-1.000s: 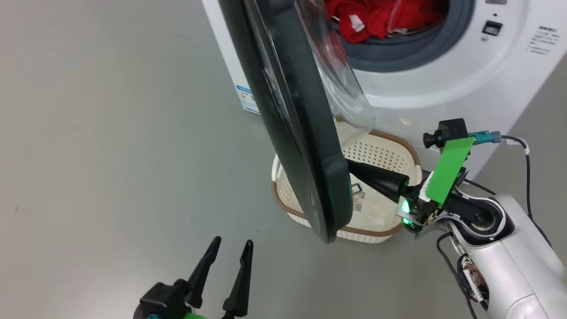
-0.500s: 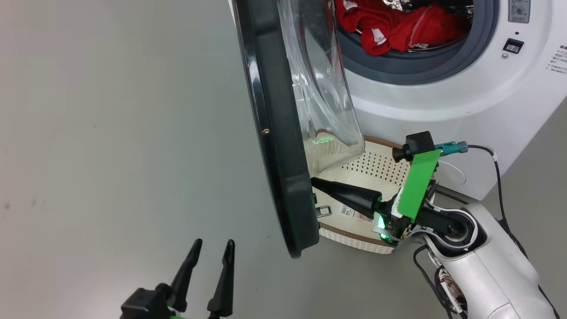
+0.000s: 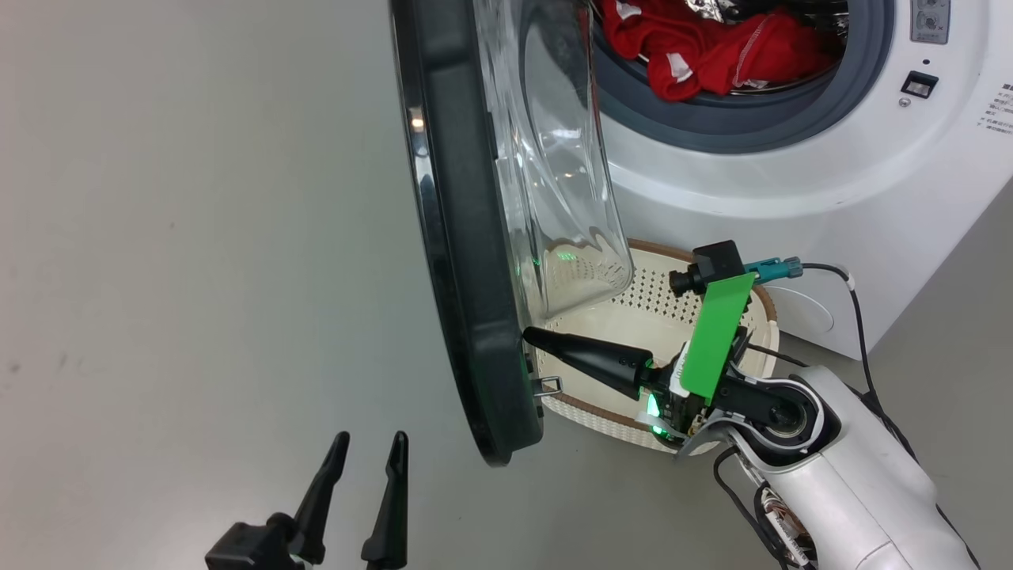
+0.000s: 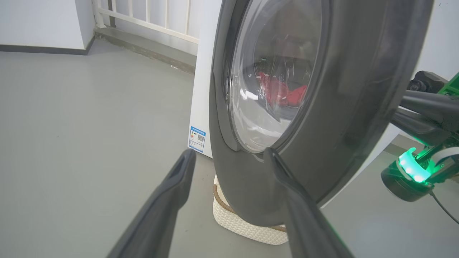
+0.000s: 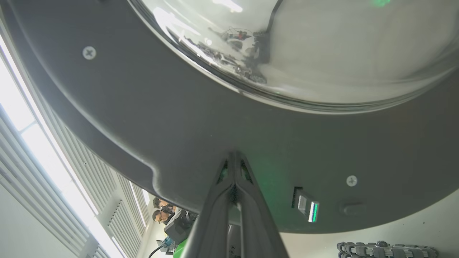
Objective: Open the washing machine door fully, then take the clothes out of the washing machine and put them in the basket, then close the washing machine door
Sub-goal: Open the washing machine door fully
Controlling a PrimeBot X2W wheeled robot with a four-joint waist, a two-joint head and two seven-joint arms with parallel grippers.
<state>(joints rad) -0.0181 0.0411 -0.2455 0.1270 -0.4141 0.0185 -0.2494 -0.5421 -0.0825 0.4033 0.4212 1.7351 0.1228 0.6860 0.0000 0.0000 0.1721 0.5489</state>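
Grey floor (image 3: 198,237) carries the white washing machine (image 3: 791,198); red clothes (image 3: 712,55) lie in its drum, the perforated basket (image 3: 589,413) before it. Right gripper (image 3: 529,336), pinched shut, touches the washing machine door (image 3: 467,277) at its inner rim; left gripper (image 3: 370,437) gapes empty. Left wrist view adds a blue sticker (image 4: 197,139), unreadable.

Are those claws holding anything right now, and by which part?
Nothing is held. The right gripper is shut, its tips against the inner rim of the washing machine door; the left gripper hangs open.
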